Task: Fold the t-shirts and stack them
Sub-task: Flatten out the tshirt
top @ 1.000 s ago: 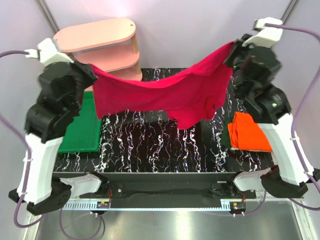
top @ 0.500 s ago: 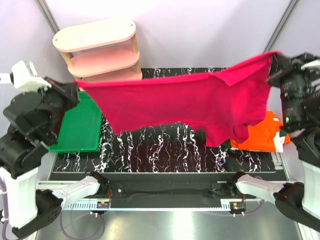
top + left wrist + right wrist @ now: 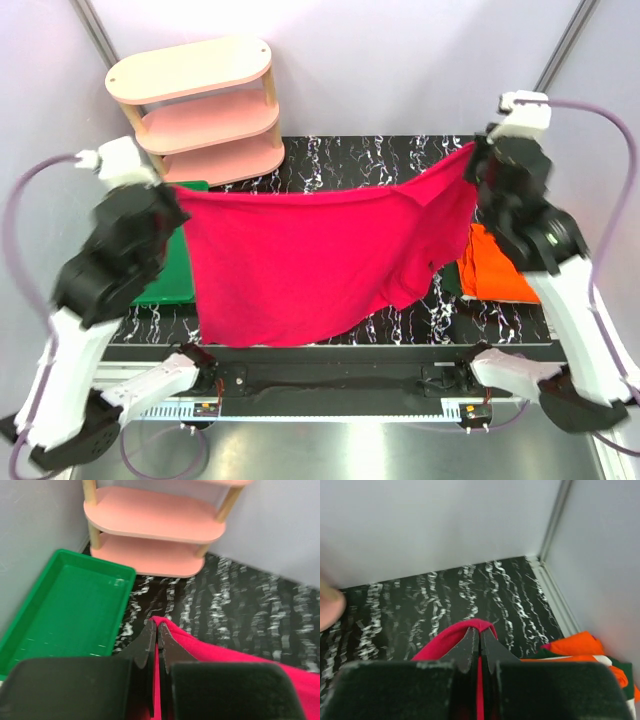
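A crimson t-shirt (image 3: 300, 265) stretched mid-frame, left gripper (image 3: 156, 630) and right gripper (image 3: 480, 636) clenched on its top corners, orange t-shirt (image 3: 495, 265) at right.

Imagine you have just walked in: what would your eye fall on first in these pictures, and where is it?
The crimson t-shirt, stretched wide in the air over the black marbled table, one corner pinched by the left gripper, the other by the right gripper. Next come the orange t-shirt lying at the table's right edge and the pink shelf at the far left.
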You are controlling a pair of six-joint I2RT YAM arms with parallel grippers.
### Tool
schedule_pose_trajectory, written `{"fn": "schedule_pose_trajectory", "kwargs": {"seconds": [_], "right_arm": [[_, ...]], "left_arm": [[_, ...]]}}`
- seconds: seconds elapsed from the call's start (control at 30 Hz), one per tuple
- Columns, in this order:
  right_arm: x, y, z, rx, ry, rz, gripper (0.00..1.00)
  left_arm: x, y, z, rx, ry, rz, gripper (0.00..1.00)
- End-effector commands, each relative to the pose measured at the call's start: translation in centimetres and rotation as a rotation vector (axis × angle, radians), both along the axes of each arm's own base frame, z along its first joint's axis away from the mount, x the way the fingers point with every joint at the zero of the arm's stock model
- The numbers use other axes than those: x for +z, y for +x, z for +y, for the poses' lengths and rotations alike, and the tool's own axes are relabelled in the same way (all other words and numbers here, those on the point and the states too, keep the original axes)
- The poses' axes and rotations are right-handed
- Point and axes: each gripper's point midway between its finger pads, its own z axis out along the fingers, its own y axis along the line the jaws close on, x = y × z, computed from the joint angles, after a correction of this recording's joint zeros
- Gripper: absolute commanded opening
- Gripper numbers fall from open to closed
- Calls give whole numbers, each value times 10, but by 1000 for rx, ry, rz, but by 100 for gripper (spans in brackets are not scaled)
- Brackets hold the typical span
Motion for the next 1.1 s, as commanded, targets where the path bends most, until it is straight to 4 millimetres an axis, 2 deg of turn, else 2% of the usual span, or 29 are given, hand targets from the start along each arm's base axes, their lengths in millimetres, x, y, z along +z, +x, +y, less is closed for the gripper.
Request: {"fn": "schedule_pose_trajectory", "kwargs": {"seconds": [0.0, 0.03, 0.07, 0.1, 0.13, 0.17, 0.2, 0.23, 0.27, 0.3, 0.4, 0.5, 0.53, 0.57, 0.67, 0.73, 0.8, 0.83, 0.87, 0.9, 0.93, 0.97, 1.0, 1.03, 1.07], "right_arm": [[2, 44, -11, -80, 70, -51, 0], [-7, 63, -8, -95, 63, -24, 0], [-10, 73, -9, -107, 72, -17, 0], [-16, 96, -11, -125, 72, -4, 0], [-20, 109, -15, -142, 80, 6, 0], [-24, 122, -15, -147, 101, 12, 0], [-32, 149, -20, -163, 104, 30, 0], [-36, 164, -20, -165, 126, 34, 0], [-41, 177, -19, -162, 131, 44, 0], [-46, 201, -17, -168, 130, 46, 0], [-47, 238, -9, -159, 132, 32, 0], [-37, 258, -1, -134, 147, -1, 0], [-35, 261, 1, -124, 149, -7, 0], [-33, 263, 4, -116, 154, -14, 0], [-34, 272, 9, -97, 166, -18, 0], [-41, 271, 12, -90, 182, 2, 0], [-48, 264, 13, -81, 182, 29, 0], [-48, 259, 13, -76, 187, 30, 0], [-47, 253, 12, -70, 188, 33, 0], [-50, 238, 11, -71, 183, 42, 0], [-49, 229, 10, -70, 164, 35, 0], [-72, 223, 10, -77, 143, 62, 0], [-51, 201, 11, -61, 148, 18, 0], [-54, 190, 11, -57, 143, 16, 0], [-81, 182, 12, -58, 130, 59, 0]], "left_arm": [[9, 53, -3, 69, 85, -33, 0], [10, 65, 1, 86, 80, -39, 0], [0, 83, -6, 70, 88, -10, 0], [-5, 93, -8, 71, 92, 3, 0], [-7, 105, -6, 82, 88, 7, 0], [-20, 126, -11, 77, 88, 45, 0], [-27, 140, -18, 46, 49, 62, 0], [-31, 153, -9, 61, 25, 71, 0], [-45, 177, -14, 45, 11, 108, 0], [-47, 188, -8, 64, -5, 111, 0], [-50, 227, -14, 60, 3, 104, 0], [-32, 251, -21, 51, 30, 67, 0], [-32, 260, -22, 52, 47, 66, 0], [-16, 262, -19, 61, 74, 34, 0], [-8, 274, -17, 59, 73, 14, 0], [-7, 272, -19, 46, 55, 13, 0], [-20, 266, -26, 28, 41, 38, 0], [-10, 255, -27, 23, 33, 17, 0], [-27, 248, -29, 19, 40, 53, 0], [-23, 241, -36, 6, 39, 31, 0], [-27, 221, -33, 16, 49, 30, 0], [-28, 211, -34, 15, 56, 27, 0], [-28, 201, -41, 0, 63, 22, 0], [-35, 185, -41, -6, 72, 29, 0], [-38, 175, -39, 6, 85, 31, 0]]}}
